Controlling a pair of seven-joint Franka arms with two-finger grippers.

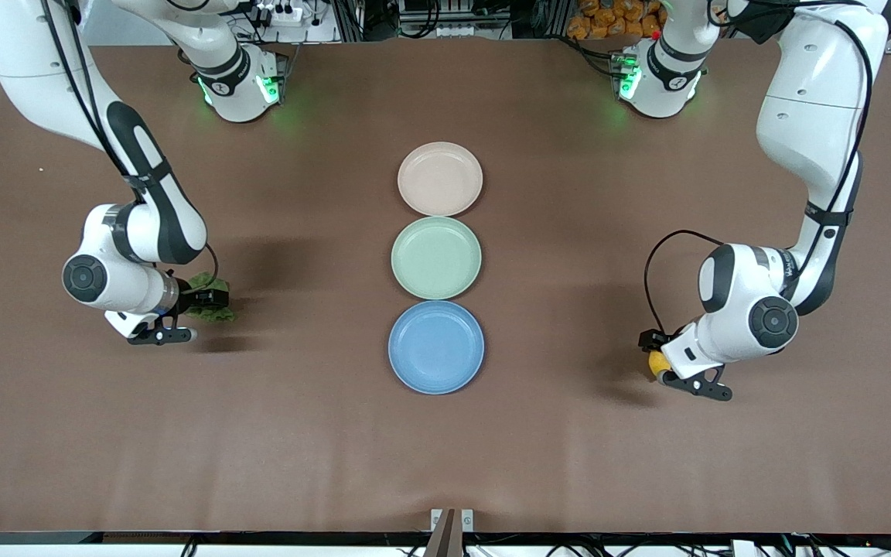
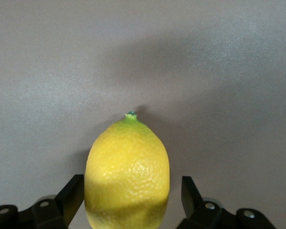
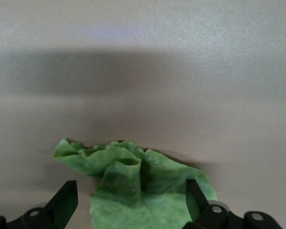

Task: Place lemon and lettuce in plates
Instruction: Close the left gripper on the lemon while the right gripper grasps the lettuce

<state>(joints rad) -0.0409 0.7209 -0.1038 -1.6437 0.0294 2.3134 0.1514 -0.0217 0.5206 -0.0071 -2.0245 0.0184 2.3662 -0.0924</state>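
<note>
The yellow lemon [image 1: 657, 363] lies on the brown table toward the left arm's end. My left gripper [image 1: 653, 348] is low over it, open. In the left wrist view the lemon [image 2: 127, 176] sits between the fingers [image 2: 71, 196] of the left gripper [image 2: 131, 193], green stem tip pointing away. The green lettuce [image 1: 217, 312] lies toward the right arm's end under my right gripper [image 1: 206, 299], which is open. In the right wrist view the lettuce [image 3: 138, 191] spreads between the right gripper's [image 3: 131, 193] fingers [image 3: 66, 199]. The blue plate [image 1: 436, 347] and beige-pink plate [image 1: 440, 179] are empty.
A pale green plate [image 1: 436, 257] sits between the two task plates in a row down the table's middle; the blue one is nearest the front camera. Bare brown table lies between each gripper and the plates.
</note>
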